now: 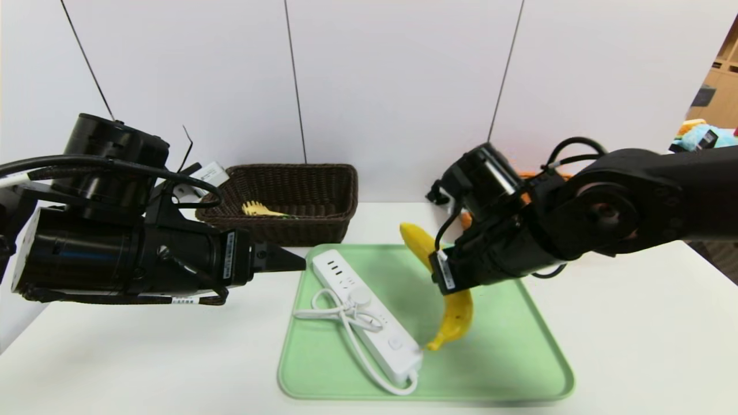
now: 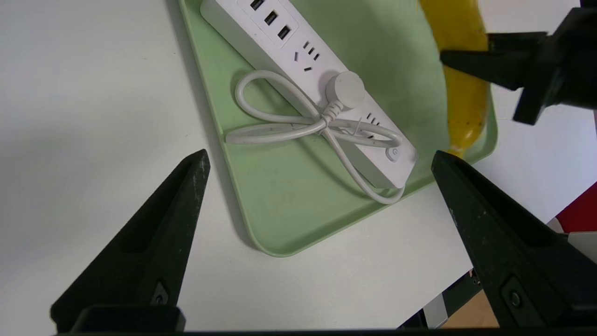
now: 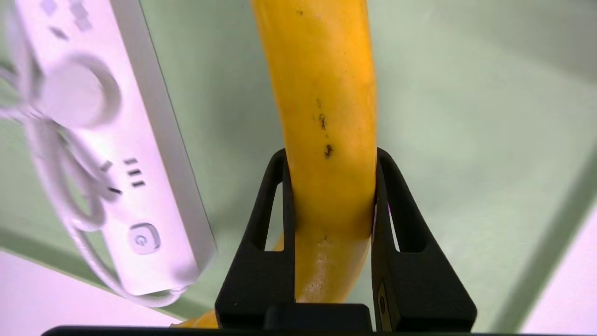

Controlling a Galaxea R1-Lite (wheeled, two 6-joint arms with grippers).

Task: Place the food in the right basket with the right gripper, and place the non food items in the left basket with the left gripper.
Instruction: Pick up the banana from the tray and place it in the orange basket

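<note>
1. Right end effector [image 3: 331, 154]: over the tray [image 1: 501, 346], clamped on the banana [image 3: 326, 186], one finger on each flank. Banana long axis runs between the fingers; grip lies across the narrow width, likely chosen so that both pads bear squarely.
2. Banana appears raised off the tray, near end drooping toward the tray's near edge, beside the strip. Both ends jut out past the grip; may swing or catch a rim if turned fast.
3. Left end effector [image 2: 319, 154]: fingers wide apart, nothing between them, above the desk [image 1: 173, 357] by the tray's left edge. Judged to be waiting, out of the banana's path.
4. Strip [image 1: 375, 323] lies aslant, from the tray's far left corner toward its near edge. Cord [image 2: 280, 135] bundled on top and over its left side; a grip should probably take the body, as loops could slip.
5. Spoon [image 1: 259, 208] sits in the left basket [image 1: 291, 167], at the desk's far edge. Right basket [image 1: 526, 197] mostly hidden behind the right arm.
6. Next, judged: banana to right basket; strip remains for the left.
</note>
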